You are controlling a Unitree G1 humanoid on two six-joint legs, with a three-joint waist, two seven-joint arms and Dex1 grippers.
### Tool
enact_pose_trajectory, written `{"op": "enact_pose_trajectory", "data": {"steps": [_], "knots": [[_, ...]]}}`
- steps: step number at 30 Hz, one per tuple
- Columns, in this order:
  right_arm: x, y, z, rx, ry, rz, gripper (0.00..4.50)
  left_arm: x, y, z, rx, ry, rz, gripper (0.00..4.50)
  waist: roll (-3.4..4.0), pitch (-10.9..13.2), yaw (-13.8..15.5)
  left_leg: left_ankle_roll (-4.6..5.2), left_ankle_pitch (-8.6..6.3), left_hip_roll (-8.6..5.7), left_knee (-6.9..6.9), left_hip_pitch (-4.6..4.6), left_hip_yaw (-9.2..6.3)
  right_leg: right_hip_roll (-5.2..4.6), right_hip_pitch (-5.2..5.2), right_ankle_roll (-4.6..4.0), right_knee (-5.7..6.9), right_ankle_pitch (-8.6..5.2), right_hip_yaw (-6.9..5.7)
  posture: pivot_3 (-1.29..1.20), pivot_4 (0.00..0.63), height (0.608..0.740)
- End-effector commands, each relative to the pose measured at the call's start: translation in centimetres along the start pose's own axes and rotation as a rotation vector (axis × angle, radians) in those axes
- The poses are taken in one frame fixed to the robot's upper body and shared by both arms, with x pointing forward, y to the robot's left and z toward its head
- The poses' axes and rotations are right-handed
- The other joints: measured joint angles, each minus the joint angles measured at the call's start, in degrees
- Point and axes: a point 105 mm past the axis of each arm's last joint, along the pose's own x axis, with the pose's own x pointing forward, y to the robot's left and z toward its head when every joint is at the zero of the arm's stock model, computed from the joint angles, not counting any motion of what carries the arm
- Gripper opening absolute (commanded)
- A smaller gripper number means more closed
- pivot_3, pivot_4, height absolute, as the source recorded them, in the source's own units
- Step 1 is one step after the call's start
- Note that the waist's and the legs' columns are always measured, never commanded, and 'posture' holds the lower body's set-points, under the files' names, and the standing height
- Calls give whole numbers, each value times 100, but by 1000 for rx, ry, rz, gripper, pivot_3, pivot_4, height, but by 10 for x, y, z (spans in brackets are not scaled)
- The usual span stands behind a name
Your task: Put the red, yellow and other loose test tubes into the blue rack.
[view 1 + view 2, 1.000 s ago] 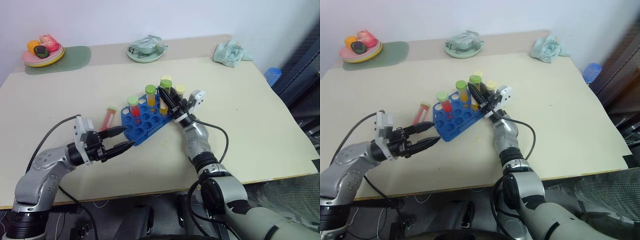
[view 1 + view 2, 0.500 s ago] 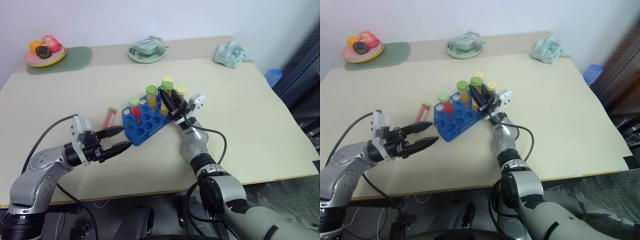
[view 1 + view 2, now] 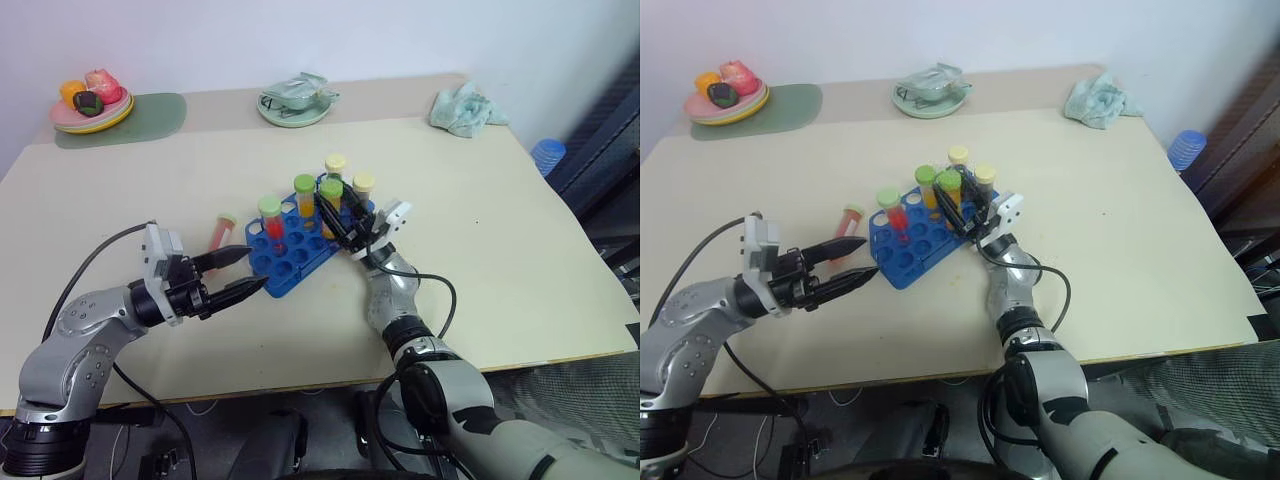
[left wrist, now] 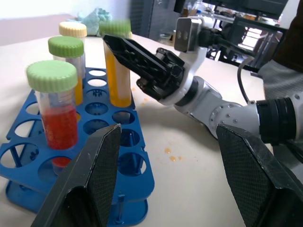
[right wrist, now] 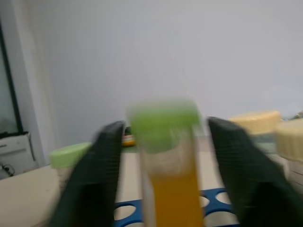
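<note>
Five capped test tubes stand upright in the blue rack [image 3: 296,247] at the middle of the bench [image 3: 520,250], and one more lies loose on the bench. Standing: a green-capped tube with red liquid [image 3: 271,219] at the rack's left end, a green-capped tube with orange-yellow liquid [image 3: 305,194] behind it, another green-capped tube with yellow liquid [image 3: 331,203] at the rack's right side, and two pale-yellow-capped tubes [image 3: 336,167] [image 3: 364,187] at the far right end. The loose tube [image 3: 220,233], pink-red with a pale cap, lies flat just beside the rack's left side. The rack is bright blue plastic with rows of round holes, most near ones vacant, set at an angle on the bench. Right tool [image 3: 336,212]: its two black fingers stand apart on either side of the green-capped yellow tube, gaps showing both sides in the right wrist view, gripping nothing. Left tool [image 3: 240,272]: fingers spread partway, nothing between them, level, tips just at the rack's near left corner, near the loose tube. Far edge of the bench: one plate of toy food [image 3: 91,102] on a green mat [image 3: 150,113], one green dish with crumpled wrap [image 3: 295,99], one crumpled teal cloth [image 3: 464,107].
</note>
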Motion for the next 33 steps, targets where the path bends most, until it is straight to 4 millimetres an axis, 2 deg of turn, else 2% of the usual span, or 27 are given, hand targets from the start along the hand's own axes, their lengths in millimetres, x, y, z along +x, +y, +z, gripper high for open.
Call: {"op": "enact_pose_trajectory", "data": {"steps": [1,5,9,12,16,19,22,27,31,33], "knots": [[-4,1,2,-97,1,-38,4461,0,4,11,-3,-54,20,3256,0,0,2,0,0,0,0,0,0,0,0,0,0,0,0,0,150,740],[7,6,27,-241,-33,23,4461,1,17,20,-47,-147,109,3256,2,1,15,0,0,-1,2,-5,1,0,-7,0,1,0,0,0,150,740],[8,3,43,-337,31,33,4461,0,38,27,-54,-201,283,3256,3,3,3,-5,3,-1,3,-7,2,0,-12,0,6,0,2,0,150,740],[-3,3,64,-373,128,124,4461,-5,60,31,-33,-184,485,3256,2,3,12,-7,4,0,3,-7,2,0,-12,0,6,0,4,0,150,740],[-30,0,90,-365,323,208,4461,0,68,38,-52,-178,595,3256,1,4,131,-4,2,0,3,-11,3,0,-12,2,-1,0,5,0,150,740],[-50,0,110,-348,484,294,4461,2,85,39,-151,-93,753,3256,-6,8,187,-3,1,0,5,-15,4,-2,-10,3,-3,-1,5,0,150,740],[-56,-4,132,-334,584,357,4461,10,97,40,-208,47,831,3256,-27,14,252,1,-1,0,17,-16,3,-3,-3,5,-4,-1,1,0,150,740],[-42,-6,159,-313,651,443,4461,28,113,45,-370,228,865,3256,-30,16,256,2,-2,0,15,-16,6,-3,-6,7,-5,-1,-1,0,150,740],[-32,-5,165,-324,668,492,4461,35,120,40,-474,367,901,3256,-42,21,285,2,-3,0,14,-23,5,-5,-10,9,-9,-2,-5,0,150,740],[-26,-5,167,-325,680,512,4461,37,126,31,-526,460,923,3256,-43,21,285,3,-5,0,12,-25,5,-6,-11,9,-13,-2,-5,0,150,740]]}}
